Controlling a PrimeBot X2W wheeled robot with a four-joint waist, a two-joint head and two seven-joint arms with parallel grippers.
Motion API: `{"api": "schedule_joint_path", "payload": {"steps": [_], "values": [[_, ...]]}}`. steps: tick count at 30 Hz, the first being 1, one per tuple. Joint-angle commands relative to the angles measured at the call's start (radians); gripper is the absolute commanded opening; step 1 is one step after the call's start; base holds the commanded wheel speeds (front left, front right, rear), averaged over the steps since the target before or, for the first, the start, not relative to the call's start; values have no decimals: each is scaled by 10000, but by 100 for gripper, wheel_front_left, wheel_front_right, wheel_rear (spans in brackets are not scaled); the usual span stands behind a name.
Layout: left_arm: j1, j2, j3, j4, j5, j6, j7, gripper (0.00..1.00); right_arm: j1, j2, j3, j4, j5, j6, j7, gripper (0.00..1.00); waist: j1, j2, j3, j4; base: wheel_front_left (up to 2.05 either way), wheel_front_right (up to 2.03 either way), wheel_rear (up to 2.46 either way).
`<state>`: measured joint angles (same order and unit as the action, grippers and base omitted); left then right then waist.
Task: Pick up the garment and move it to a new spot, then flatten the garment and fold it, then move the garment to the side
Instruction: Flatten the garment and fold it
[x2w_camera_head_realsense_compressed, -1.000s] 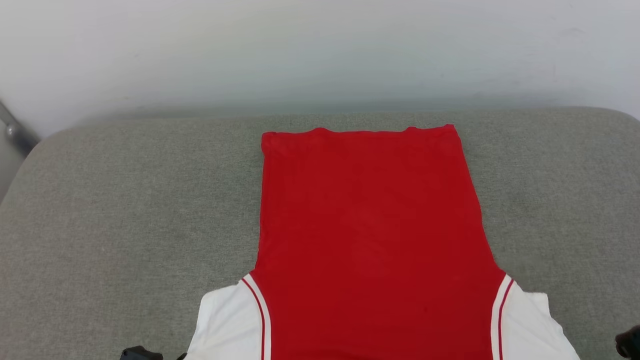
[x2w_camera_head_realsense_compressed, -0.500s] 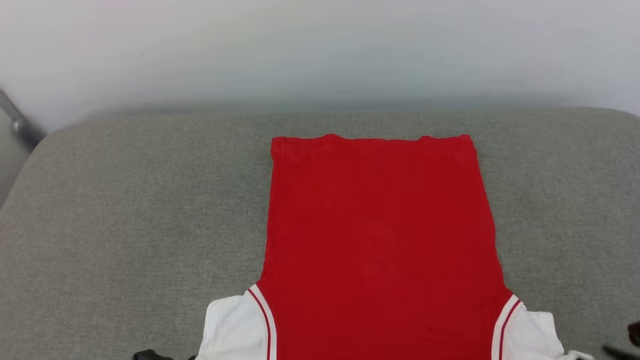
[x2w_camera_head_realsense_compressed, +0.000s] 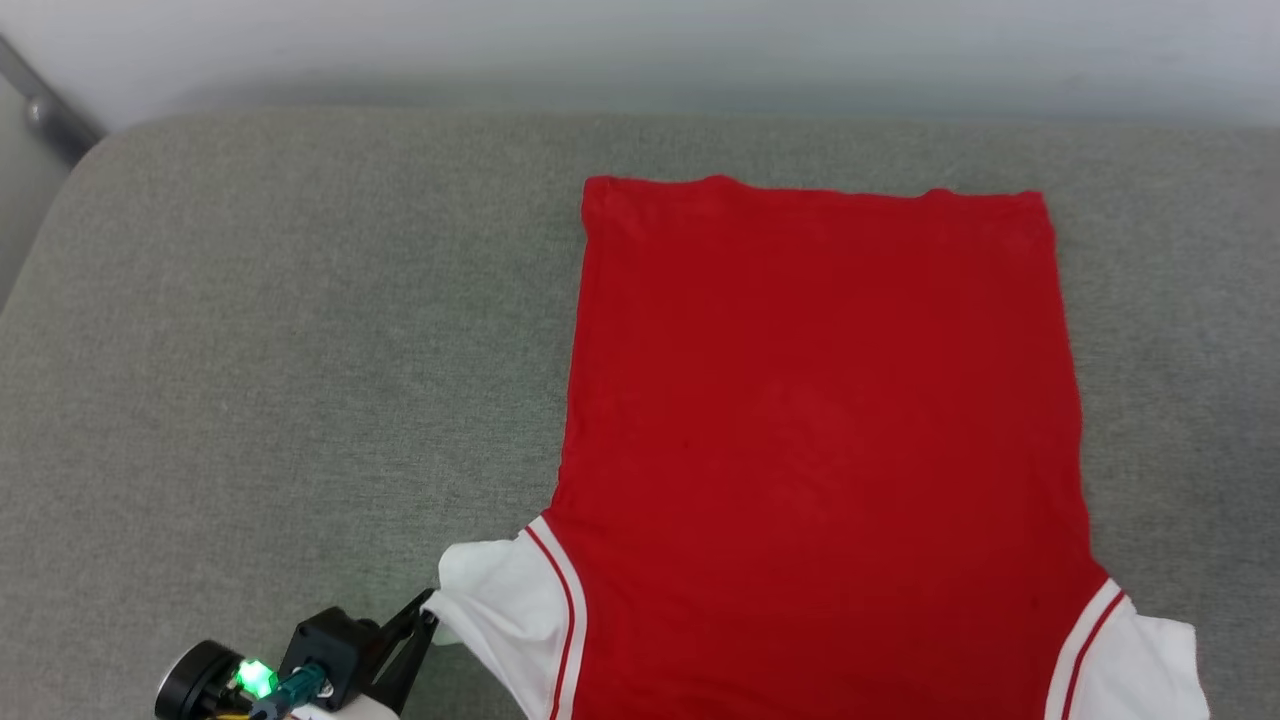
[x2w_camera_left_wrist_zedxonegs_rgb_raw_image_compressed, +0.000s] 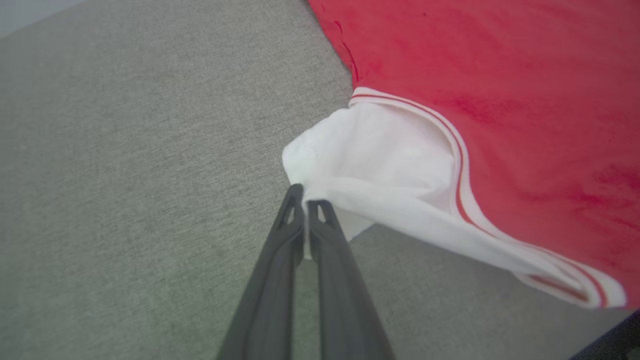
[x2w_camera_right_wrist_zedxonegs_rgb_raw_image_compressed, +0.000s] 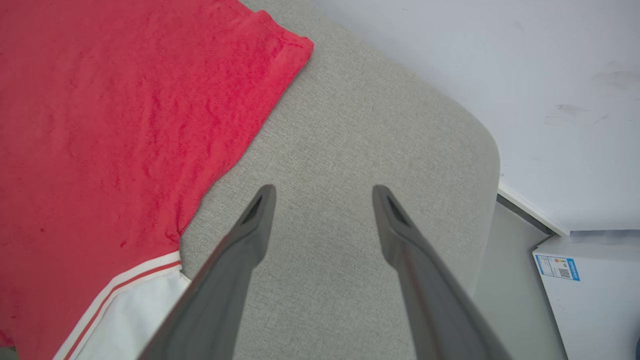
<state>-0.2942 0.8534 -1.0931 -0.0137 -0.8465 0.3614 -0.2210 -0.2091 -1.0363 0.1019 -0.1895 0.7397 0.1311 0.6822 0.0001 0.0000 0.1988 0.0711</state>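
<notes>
Left tool (x2w_camera_left_wrist_zedxonegs_rgb_raw_image_compressed: 306, 199) pinches jersey (x2w_camera_head_realsense_compressed: 820, 400) sleeve (x2w_camera_left_wrist_zedxonegs_rgb_raw_image_compressed: 380, 155); right tool (x2w_camera_right_wrist_zedxonegs_rgb_raw_image_compressed: 322, 192) wide, holding nothing. Advice: draw sleeve outward from jersey, low, smoothing.

A grey fabric cushion (x2w_camera_head_realsense_compressed: 300, 300) with rounded corners carries the red garment (x2w_camera_head_realsense_compressed: 820, 420), spread right of the cushion's middle, hem toward its far edge, white sleeves nearest.

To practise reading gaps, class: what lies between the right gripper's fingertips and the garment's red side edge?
Bare grey cushion, nothing else: the right wrist view shows it between the open right gripper and the garment.
</notes>
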Motion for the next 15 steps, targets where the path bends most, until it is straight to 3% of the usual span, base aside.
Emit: {"api": "schedule_joint_path", "payload": {"steps": [1, 6, 15], "values": [[-258, -28, 21, -92, 175, 63, 46, 0, -742, -294, 228, 45, 341, -9, 612, 100, -1, 0, 820, 519, 0, 0, 0], [-866, -318, -17, -369, 658, 113, 95, 0, -3543, -805, 1091, 475, 1244, -9, 3226, 100, -1, 0, 1914, 1133, 0, 0, 0], [-1578, -824, 161, -754, 1286, 287, -137, 0, -7816, 150, 2624, 1706, 417, -9, 6427, 100, -1, 0, 3683, 2030, 0, 0, 0]]}}
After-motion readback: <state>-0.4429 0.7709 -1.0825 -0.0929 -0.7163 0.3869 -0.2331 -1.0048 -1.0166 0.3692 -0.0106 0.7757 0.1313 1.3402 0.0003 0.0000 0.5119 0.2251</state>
